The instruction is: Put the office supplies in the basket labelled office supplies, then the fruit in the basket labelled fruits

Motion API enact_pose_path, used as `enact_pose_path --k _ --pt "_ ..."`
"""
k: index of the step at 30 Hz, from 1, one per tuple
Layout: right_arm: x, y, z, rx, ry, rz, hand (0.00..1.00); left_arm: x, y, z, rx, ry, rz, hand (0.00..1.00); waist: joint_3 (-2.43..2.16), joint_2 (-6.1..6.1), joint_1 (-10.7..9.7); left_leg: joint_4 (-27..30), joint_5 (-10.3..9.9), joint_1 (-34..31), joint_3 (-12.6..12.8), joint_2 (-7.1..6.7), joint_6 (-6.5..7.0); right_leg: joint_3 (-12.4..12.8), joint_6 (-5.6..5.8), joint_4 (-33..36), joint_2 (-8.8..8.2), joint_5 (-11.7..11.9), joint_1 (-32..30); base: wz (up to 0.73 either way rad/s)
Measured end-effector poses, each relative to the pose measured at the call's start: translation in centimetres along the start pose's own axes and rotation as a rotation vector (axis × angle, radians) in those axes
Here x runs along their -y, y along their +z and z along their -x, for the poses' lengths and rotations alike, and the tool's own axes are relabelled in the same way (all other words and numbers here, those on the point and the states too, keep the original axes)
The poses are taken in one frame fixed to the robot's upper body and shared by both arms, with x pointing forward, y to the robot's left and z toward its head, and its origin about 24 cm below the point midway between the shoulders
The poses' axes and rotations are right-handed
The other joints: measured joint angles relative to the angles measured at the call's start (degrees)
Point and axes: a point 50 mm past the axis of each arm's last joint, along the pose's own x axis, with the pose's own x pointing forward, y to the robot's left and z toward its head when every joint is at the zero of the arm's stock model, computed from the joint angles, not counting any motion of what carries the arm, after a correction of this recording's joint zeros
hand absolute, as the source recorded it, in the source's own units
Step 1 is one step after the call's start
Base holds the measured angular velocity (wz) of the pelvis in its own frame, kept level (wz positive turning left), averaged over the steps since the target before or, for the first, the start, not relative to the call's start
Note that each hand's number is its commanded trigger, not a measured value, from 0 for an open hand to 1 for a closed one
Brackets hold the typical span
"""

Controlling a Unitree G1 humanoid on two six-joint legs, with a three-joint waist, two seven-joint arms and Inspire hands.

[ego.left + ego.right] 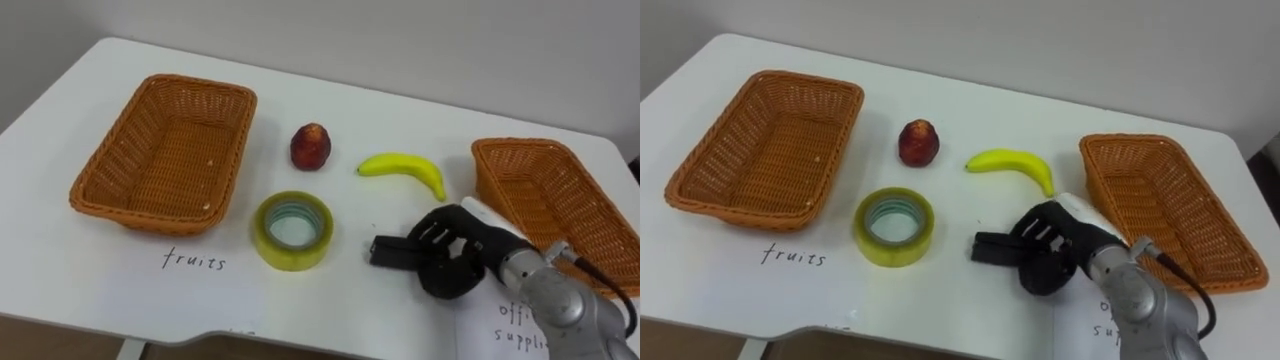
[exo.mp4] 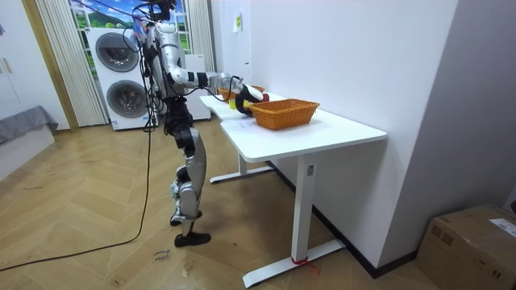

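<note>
Toward the front right of the white table point(image 1: 420, 110), in the left eye view, the right hand point(image 1: 452, 258) lies low over the top with its dark fingers curled round one end of a black oblong object point(image 1: 388, 250). The object's free end points left toward a yellow-green roll of clear tape point(image 1: 290, 256), which lies flat near the front edge. Behind the hand lies a yellow banana point(image 1: 403, 168). A dark red round fruit point(image 1: 311, 147) stands left of it at mid-table. A rectangular brown wicker basket point(image 1: 150, 220) sits by the left edge and a second wicker basket point(image 1: 492, 178) by the right edge; neither holds anything. In the room view the robot stands upright on the wooden floor at the table's long side, with stacked white washing machines point(image 2: 121, 72) behind it. One arm reaches out over the top beside the nearer basket point(image 2: 282, 114). In the right eye view the hand point(image 1: 1052, 258) is again closed on the black object point(image 1: 990, 248), just short of the banana's point(image 1: 1010, 162) near tip and well apart from the tape point(image 1: 892, 250).
</note>
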Motion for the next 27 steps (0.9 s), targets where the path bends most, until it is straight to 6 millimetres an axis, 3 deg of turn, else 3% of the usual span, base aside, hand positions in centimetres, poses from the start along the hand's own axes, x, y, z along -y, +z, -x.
enact_pose_path --k 3,7,14,21,27 --pt "1.1 0.8 0.5 0.068 -0.032 -0.050 1.00 0.0 -0.8 0.1 -0.023 0.002 0.006 0.00 0.29 0.49 -0.89 -0.31 0.06 -0.09 -0.17 -0.05 0.09 -0.31 0.00 -0.03 -0.11 0.00 0.03 0.01" --pt "3.0 1.7 1.5 0.151 -0.127 -0.089 1.00 0.1 -2.1 0.4 -0.066 -0.002 0.006 0.00 0.30 0.59 -1.45 0.02 0.05 -0.68 -0.46 -0.16 0.09 -0.48 0.00 -0.10 -0.08 0.00 -0.29 0.02" --pt "4.4 1.5 2.0 0.175 -0.245 -0.123 1.00 0.9 -2.8 0.7 -0.091 -0.037 0.015 0.00 0.25 0.90 -2.57 -0.26 0.06 -0.52 -0.37 -0.12 0.10 -0.10 0.00 -0.06 -0.06 0.00 -0.30 0.01" --pt "5.6 1.0 2.7 0.188 -0.357 -0.161 1.00 0.9 -4.0 0.9 -0.127 -0.033 0.028 0.00 -0.14 0.59 -3.85 -0.22 0.07 -0.35 -0.35 -0.05 0.09 -0.13 0.00 0.02 -0.05 0.00 -0.17 0.00" --pt "6.8 0.5 3.4 0.211 -0.484 -0.218 1.00 0.8 -5.4 1.3 -0.174 -0.016 0.034 0.00 -0.07 0.43 -4.34 -0.14 0.06 -0.37 -0.34 0.00 0.09 -0.14 0.00 0.01 -0.10 0.00 -0.11 0.00"
